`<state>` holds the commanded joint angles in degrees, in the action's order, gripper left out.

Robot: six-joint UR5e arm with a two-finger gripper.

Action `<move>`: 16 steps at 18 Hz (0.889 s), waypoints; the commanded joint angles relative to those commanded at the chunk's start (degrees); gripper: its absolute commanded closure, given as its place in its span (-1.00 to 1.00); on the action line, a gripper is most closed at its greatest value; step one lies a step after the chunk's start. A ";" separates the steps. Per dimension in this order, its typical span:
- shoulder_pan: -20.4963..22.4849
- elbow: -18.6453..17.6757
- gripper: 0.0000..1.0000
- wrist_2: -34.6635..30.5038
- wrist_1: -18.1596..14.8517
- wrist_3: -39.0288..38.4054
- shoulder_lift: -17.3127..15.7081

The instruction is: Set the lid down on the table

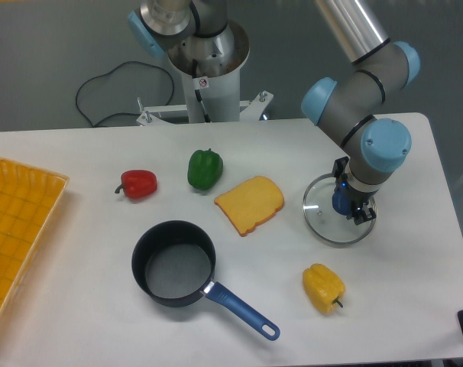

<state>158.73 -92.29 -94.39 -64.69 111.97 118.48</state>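
Note:
The lid point(321, 216), a clear glass disc with a thin metal rim, lies flat or nearly flat on the white table point(415, 290) at the right. Its small blue knob point(341, 202) sits between the fingers of my gripper point(346, 205), which points straight down from above and is shut on the knob. The arm's wrist covers the lid's far right part.
A yellow pepper point(323, 288) lies just in front of the lid. An orange bread slice point(250, 203) is to its left, then a green pepper point(205, 169) and a red pepper point(138, 183). A dark saucepan point(175, 264) with blue handle sits front centre. A yellow gridded tray point(14, 229) is far left.

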 joint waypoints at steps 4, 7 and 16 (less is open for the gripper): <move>0.00 0.00 -0.23 -0.09 0.00 0.00 0.00; 0.00 -0.18 -0.32 -0.09 0.00 0.00 0.17; -0.26 -0.09 -0.39 -1.76 0.09 0.00 0.44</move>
<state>158.47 -92.37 -96.15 -64.60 111.97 118.92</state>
